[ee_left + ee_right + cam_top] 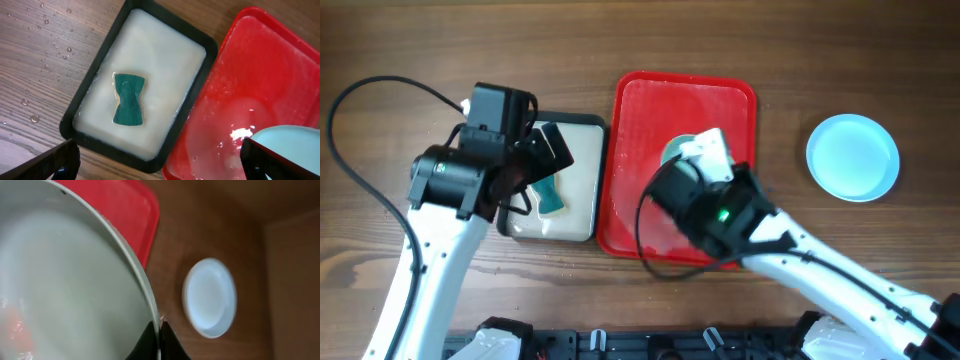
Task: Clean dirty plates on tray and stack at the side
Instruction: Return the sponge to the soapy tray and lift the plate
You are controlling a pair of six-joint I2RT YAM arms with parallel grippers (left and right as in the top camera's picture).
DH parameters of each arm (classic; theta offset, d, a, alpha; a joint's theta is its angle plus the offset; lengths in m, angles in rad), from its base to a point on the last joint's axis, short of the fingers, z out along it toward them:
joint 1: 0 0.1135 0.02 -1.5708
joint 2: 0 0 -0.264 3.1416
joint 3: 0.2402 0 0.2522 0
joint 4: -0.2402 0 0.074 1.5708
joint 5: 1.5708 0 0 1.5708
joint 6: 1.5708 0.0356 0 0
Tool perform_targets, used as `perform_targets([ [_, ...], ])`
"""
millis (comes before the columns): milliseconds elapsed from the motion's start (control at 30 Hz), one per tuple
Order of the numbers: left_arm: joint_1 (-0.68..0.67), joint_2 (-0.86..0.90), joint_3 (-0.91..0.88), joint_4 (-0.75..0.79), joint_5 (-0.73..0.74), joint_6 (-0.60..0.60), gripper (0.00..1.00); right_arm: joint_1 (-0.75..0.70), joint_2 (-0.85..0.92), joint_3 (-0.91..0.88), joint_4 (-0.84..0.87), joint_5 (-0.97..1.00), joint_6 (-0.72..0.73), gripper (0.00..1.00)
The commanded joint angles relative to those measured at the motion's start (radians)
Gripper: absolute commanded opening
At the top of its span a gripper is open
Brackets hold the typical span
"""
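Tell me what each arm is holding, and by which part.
The right gripper pinches a pale plate by its rim, over the red tray. The left gripper hangs open over the sponge in the black-rimmed tray, holding nothing.

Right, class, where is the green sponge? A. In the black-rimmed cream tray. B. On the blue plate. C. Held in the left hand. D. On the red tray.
A: the left wrist view shows the green sponge lying flat inside the black-rimmed cream tray, apart from the red tray beside it.
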Motion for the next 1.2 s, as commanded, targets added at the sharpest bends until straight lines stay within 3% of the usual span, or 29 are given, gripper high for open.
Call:
perform_targets([
  [0, 0.005, -0.009, 0.015, 0.006, 0.012, 0.008, 1.00, 0.095, -0.016, 0.018, 0.000, 0.254, 0.023, 0.04],
  [200, 0.005, -0.009, 0.015, 0.005, 0.012, 0.008, 1.00, 0.188, -0.016, 0.018, 0.000, 0.370, -0.005, 0.04],
  [1167, 0.005, -0.009, 0.015, 0.005, 0.012, 0.008, 1.00, 0.188, -0.016, 0.018, 0.008, 0.370, -0.004, 0.04],
])
